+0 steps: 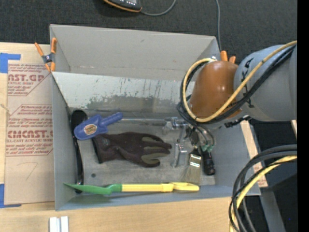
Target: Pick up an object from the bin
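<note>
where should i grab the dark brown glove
Probably the palm of the glove, pinched from straight above: it lies flat and limp, fingers pointing right, and the palm sits clear of the blue tool by its cuff.

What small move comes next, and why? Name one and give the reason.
Probably a short shift toward the middle of the bin, to bring the gripper over the dark brown glove. The gripper sits at the bin's right, just beside the glove's fingertip end, not yet above it. The glove lies flat; the blue-handled tool and the green-and-yellow tool lie farther off.
</note>
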